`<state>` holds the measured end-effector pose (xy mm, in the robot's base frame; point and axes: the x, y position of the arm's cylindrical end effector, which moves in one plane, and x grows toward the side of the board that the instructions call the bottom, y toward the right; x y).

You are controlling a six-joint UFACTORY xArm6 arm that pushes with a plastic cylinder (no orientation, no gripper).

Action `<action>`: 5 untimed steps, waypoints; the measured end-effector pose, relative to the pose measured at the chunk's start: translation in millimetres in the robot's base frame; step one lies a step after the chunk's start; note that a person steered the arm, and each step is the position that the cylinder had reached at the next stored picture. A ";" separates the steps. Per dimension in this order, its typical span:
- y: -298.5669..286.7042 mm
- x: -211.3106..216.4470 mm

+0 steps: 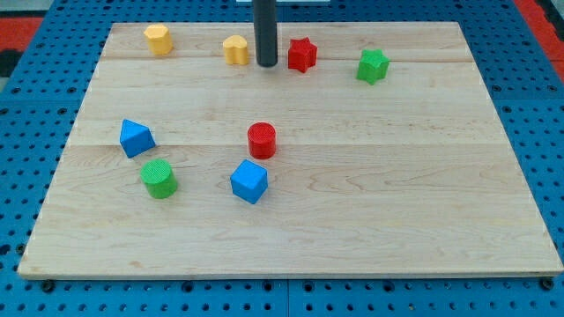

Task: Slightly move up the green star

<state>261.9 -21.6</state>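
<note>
The green star (373, 66) sits near the view's top right on the wooden board (405, 202). My tip (267, 64) is at the view's top centre, well to the left of the green star. It stands between a yellow block (235, 50) on its left and a red star (301, 55) on its right, close to both.
A yellow hexagon block (158, 40) is at the top left. A red cylinder (262, 140) and a blue cube (248, 181) lie in the middle. A blue block (137, 138) and a green cylinder (159, 179) lie at the left.
</note>
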 end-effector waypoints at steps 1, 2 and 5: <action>1.8 -39.4; -24.2 5.9; 125.0 72.2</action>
<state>334.1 103.5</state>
